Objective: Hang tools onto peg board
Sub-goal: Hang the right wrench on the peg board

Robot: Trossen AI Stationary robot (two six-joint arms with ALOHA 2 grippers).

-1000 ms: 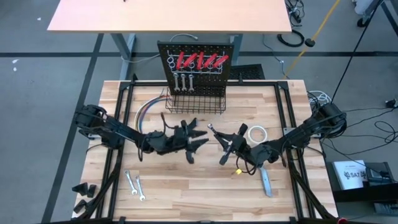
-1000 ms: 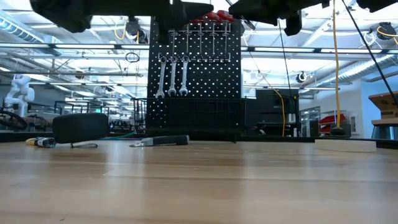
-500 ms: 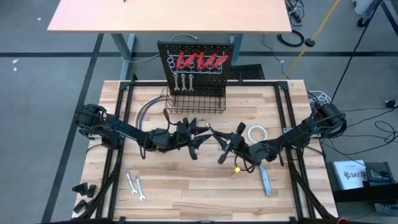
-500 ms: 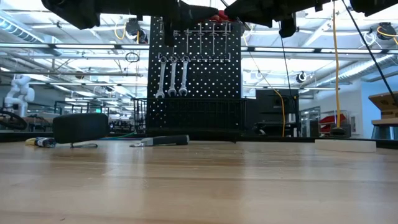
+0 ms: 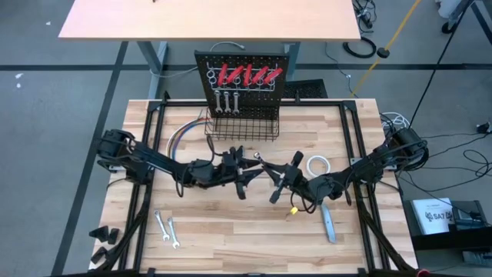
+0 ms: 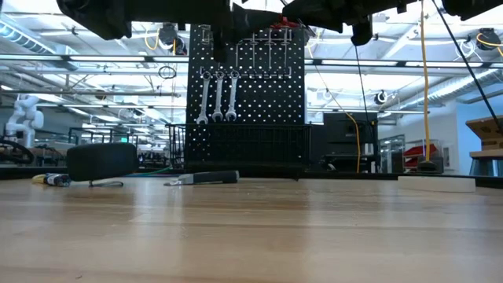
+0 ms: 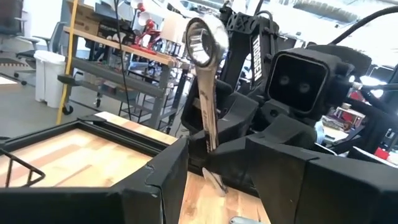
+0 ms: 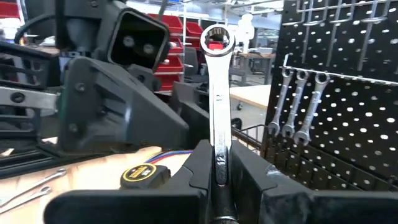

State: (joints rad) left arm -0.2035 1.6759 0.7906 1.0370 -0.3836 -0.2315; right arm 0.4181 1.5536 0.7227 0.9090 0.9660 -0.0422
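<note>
Both arms meet over the middle of the worktop (image 5: 231, 231), just in front of the peg board (image 5: 244, 81). The right tool (image 8: 219, 177) has its fingers shut tight on the shank of a silver wrench (image 8: 217, 93), holding it upright with the ring end at the top. Facing it, the left tool (image 5: 244, 171) sits part-open, fingers spread either side of that same wrench without a clear grip on it; from the left wrist view the wrench stands between the two dark fingers (image 7: 158, 180). On the peg board, a row of red-handled tools (image 5: 246, 75) hangs across the top, and three wrenches (image 6: 218, 96) hang side by side beneath them. The black wire basket (image 5: 242, 127) sits at the board's base. A yellow tape measure (image 8: 144, 175) lies on the worktop under the arms. A white tape roll (image 5: 317, 165) rests near the right arm, with a grey bar (image 5: 329, 228) closer to the front edge. Two more small wrenches (image 5: 165, 228) lie well apart from the action, at front left. A bundle of coloured wires (image 5: 183, 135) trails beside the basket.
</note>
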